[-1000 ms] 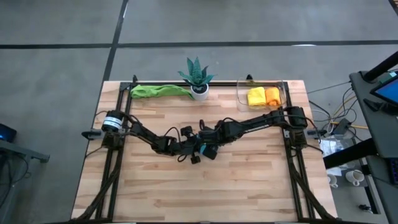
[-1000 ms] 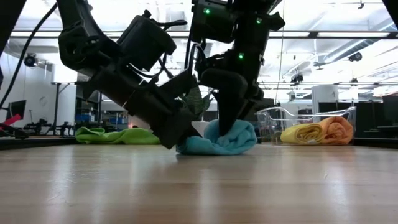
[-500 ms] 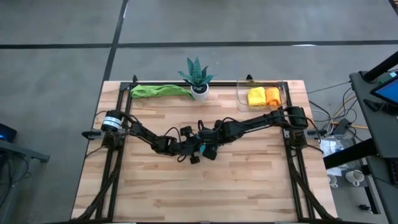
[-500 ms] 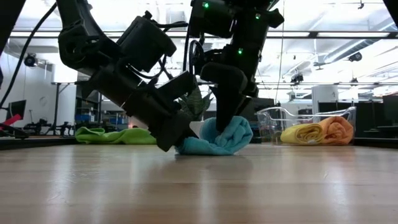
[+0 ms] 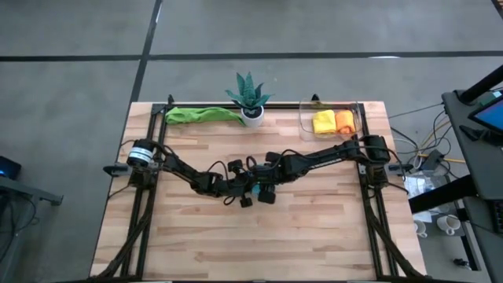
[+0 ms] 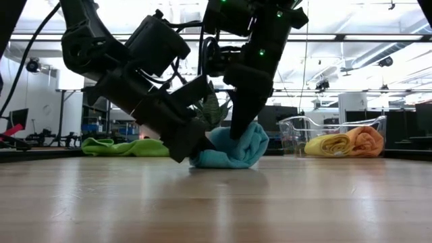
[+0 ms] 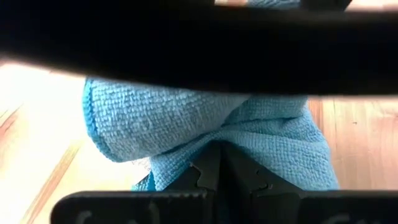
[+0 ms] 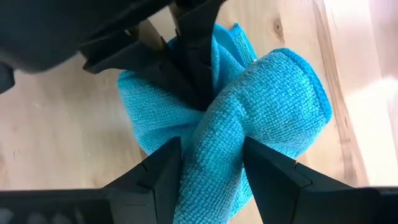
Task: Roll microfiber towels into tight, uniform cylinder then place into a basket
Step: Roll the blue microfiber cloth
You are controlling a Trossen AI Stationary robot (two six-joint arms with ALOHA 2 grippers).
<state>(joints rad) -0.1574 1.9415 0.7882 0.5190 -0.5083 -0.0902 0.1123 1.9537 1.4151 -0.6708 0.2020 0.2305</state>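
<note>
At the middle of the wooden table (image 5: pixel 314 228), the left gripper (image 7: pixel 225 177) had its fingers pinched together on a fold of the light blue towel (image 6: pixel 233 148), while the right gripper (image 8: pixel 208 168) straddled the towel's rolled end, clamped on it. A tidy cylinder likely required even tension from both. The basket (image 5: pixel 355 118), holding yellow and orange rolls, sat at the far right corner.

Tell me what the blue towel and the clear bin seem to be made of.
Blue towel: soft microfiber-like cloth, matte, with a visible looped weave and stitched hem. Clear bin: apparently glossy transparent plastic; the rolled yellow towel and orange towel show through its wall.
</note>
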